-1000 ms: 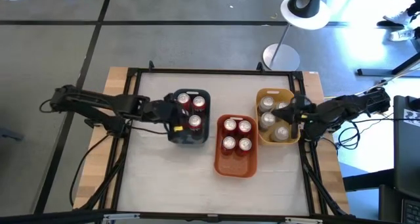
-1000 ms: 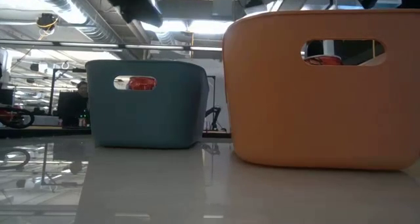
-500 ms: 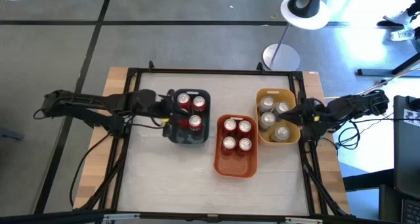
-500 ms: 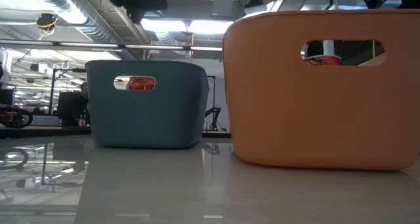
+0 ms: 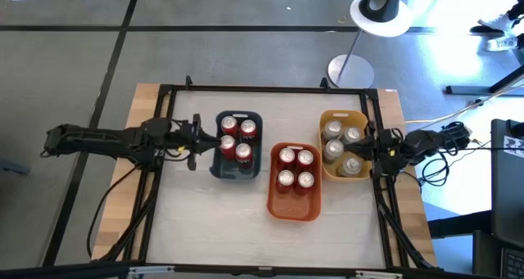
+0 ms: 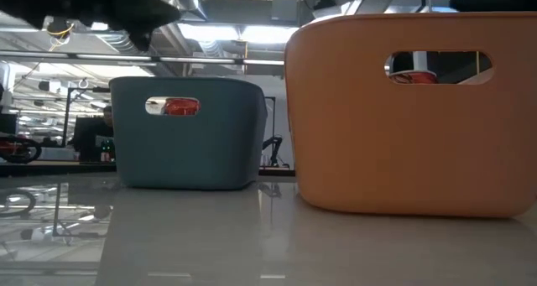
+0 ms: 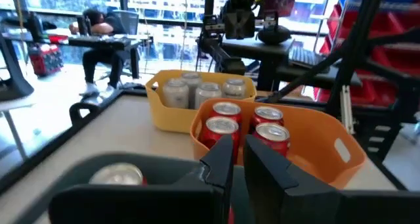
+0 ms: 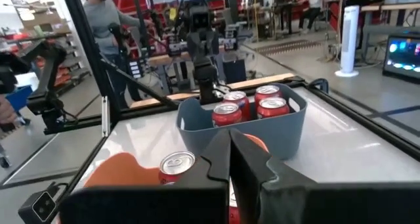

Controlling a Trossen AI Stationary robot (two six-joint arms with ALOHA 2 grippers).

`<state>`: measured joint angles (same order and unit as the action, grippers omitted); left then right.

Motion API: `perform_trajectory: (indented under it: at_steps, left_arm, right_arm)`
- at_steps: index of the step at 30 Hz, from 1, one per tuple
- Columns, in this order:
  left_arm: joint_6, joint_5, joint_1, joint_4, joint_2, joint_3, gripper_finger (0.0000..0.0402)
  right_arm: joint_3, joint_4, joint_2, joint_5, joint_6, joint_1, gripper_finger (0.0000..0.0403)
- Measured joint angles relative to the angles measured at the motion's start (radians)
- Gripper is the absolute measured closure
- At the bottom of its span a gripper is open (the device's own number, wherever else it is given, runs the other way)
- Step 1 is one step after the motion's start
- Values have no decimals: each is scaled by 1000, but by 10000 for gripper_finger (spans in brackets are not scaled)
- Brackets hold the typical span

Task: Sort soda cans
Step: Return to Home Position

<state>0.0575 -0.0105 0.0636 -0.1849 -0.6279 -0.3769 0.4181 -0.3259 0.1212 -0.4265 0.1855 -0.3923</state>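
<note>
Four red soda cans (image 5: 286, 155) in orange bin (image 5: 295, 209) (upright). Left gripper (image 5: 195, 141) well left of it, right gripper (image 5: 370, 146) right of it, both clenched, empty.

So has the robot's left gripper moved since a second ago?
Yes. In the high view the left gripper has pulled back toward the table's left side. It was over the dark blue bin and is now over the bin's left edge.

Soda cans (image 5: 286, 155) sit in left bin (image 5: 237, 173), middle bin (image 5: 293, 207), right bin (image 5: 344, 114), side by side.
</note>
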Motion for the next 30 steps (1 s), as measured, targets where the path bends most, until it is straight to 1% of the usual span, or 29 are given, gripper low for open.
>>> perform_trajectory:
  at_steps: [3, 7, 10, 15, 16, 20, 22, 25, 30]
  left_arm:
    - [34, -1, 0, -34, 49, 63, 373]
    - [40, -3, 3, -66, 123, 144, 373]
    - [51, -3, 3, -69, 180, 195, 373]
    - [90, -5, 3, -69, 276, 270, 373]
    - [95, -5, 3, -71, 294, 283, 373]
    - [99, -5, 3, -71, 360, 327, 373]
    - [96, -5, 3, -68, 387, 340, 373]
    - [85, -5, 3, -75, 419, 363, 373]
    - [79, -12, 3, -58, 453, 367, 373]
  right_arm:
    - [-54, 38, -49, -1, -16, 0, 398]
    - [-91, 44, -121, 0, -41, 0, 398]
    - [-99, 32, -119, -8, -46, 0, 398]
    - [-142, 73, -118, -2, -82, 0, 398]
    - [-151, 100, -118, 18, -93, 0, 398]
    - [-215, 237, -119, 198, -156, 0, 398]
    - [-242, 281, -118, 241, -160, 0, 398]
    - [-270, 328, -119, 244, -153, 0, 397]
    - [-292, 333, -119, 210, -148, 10, 398]
